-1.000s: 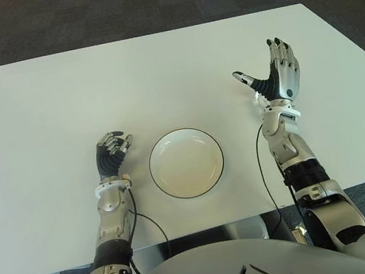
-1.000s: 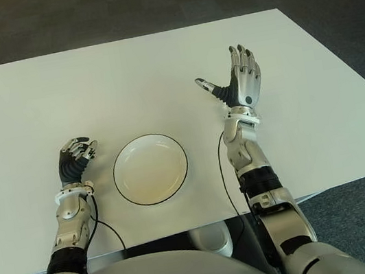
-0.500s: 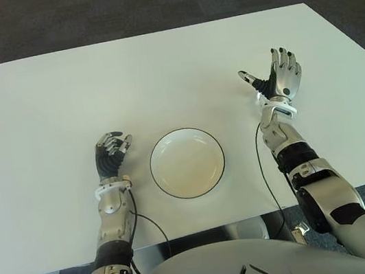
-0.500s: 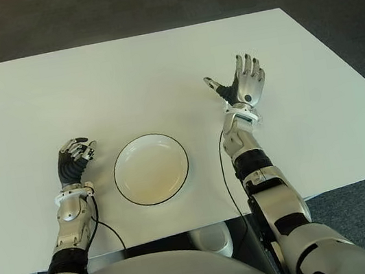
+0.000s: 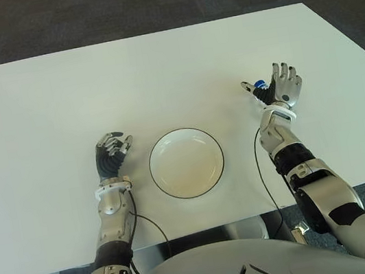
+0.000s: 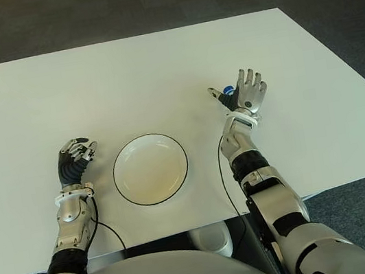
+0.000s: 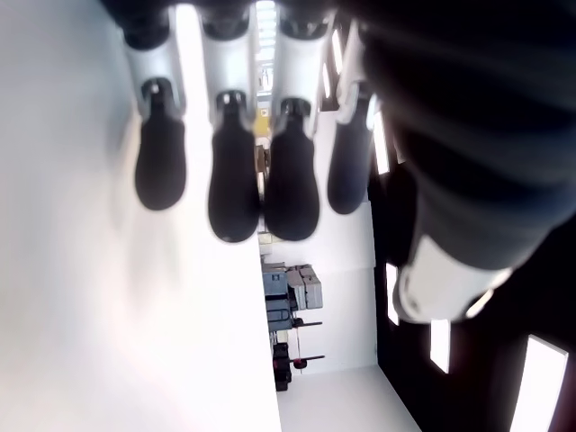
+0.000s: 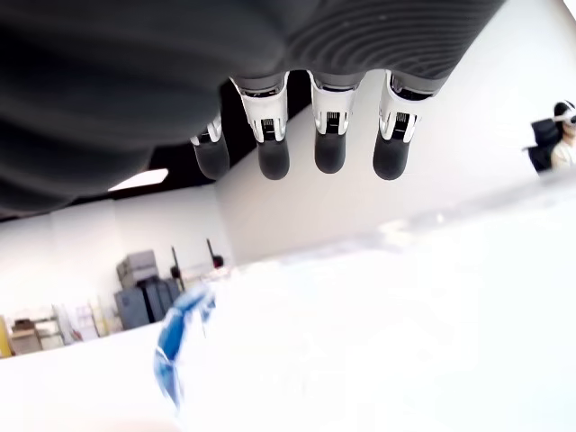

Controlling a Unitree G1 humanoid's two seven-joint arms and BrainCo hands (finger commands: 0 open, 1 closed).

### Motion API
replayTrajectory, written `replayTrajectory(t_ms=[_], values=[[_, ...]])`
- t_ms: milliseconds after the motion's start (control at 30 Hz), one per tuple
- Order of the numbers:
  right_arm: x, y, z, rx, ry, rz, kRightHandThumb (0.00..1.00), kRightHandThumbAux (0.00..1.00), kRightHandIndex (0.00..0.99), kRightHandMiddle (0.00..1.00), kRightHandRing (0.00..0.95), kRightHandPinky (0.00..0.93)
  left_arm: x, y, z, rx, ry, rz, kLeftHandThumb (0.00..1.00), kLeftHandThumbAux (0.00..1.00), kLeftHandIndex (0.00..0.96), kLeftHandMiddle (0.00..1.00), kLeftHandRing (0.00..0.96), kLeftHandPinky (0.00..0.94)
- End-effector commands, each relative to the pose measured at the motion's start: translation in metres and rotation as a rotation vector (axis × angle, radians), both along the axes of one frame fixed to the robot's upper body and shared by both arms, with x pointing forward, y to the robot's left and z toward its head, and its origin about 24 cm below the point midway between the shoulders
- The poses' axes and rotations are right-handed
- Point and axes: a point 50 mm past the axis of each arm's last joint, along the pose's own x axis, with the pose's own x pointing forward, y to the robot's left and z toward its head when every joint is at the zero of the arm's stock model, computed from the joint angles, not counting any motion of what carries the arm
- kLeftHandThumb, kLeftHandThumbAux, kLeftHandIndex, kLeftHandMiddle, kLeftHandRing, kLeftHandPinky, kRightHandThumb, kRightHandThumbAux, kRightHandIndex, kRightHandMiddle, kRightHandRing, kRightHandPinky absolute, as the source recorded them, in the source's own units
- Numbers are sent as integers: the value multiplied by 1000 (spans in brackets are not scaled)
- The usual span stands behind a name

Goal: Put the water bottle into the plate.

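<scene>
left robot hand is seen just left of the plate, its fingers curled loosely inward with nothing between them. bare white table is shown around it, with wide open surface toward the far edge and toward the left edge. the plate is set near the table's near edge, apart from both hands, and nothing is held in it. further right, the right robot hand is raised with its fingers spread wide, palm open. a blue cap is glimpsed at its thumb side, and the clear water bottle is seen below the fingers in the right wrist view, ungripped. open table is left up to the right edge.
</scene>
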Motion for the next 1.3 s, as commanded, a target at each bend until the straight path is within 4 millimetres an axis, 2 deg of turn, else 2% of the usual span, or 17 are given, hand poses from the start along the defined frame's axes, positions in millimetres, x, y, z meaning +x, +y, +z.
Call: replayTrajectory(t_ms=[33, 533, 833, 1067, 1300], values=[[-7, -6, -27, 27, 151, -6, 641, 231, 0, 0, 0, 0, -3, 1, -3, 12, 5, -14, 706, 715, 437, 712, 693, 680], [-9, -3, -41, 70, 434, -22, 548, 177, 0, 0, 0, 0, -3, 1, -2, 6, 9, 6, 707, 716, 437, 702, 681, 668], [-27, -16, -66, 59, 552, 9, 507, 200, 0, 0, 0, 0, -2, 0, -1, 9, 8, 14, 708, 714, 437, 708, 688, 679], [-24, -15, -66, 41, 645, 5, 453, 241, 0, 0, 0, 0, -2, 1, -1, 3, 4, 15, 707, 715, 437, 709, 687, 677], [-26, -19, -70, 112, 677, -54, 432, 282, 0, 0, 0, 0, -2, 2, -2, -5, 2, 28, 707, 715, 437, 709, 685, 671]])
